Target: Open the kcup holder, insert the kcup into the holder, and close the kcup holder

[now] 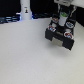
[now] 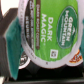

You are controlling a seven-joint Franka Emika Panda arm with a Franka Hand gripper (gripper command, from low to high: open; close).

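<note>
A black boxy kcup holder (image 1: 61, 36) with pale label-like panels on its front is seen in the upper right of the exterior view, resting on a plain white table surface (image 1: 30, 57). The robot arm's gripper (image 1: 64, 19) is positioned directly above the holder, entering from the top edge of the frame. A small spot of green is seen between the fingers just over the block, consistent with the kcup (image 1: 63, 21), though detail at this size is blurred. A white bottle-like post (image 1: 25, 10) stands in the upper left of the exterior view, well apart from the holder.

In the wrist view the frame is largely filled by the round kcup (image 2: 47, 30), its foil lid with a white rim and bright green printed "Dark Magic" label facing the camera. A teal finger pad (image 2: 10, 42) is seen pressed against the cup's rim at the left of the frame; the opposite finger is mostly hidden by the cup. The jaws are recorded as closed about the kcup, which is held between them. Black parts of the holder (image 2: 15, 67) are visible beneath the cup at the lower left of the frame. Whether the cup touches the holder cannot be determined.
</note>
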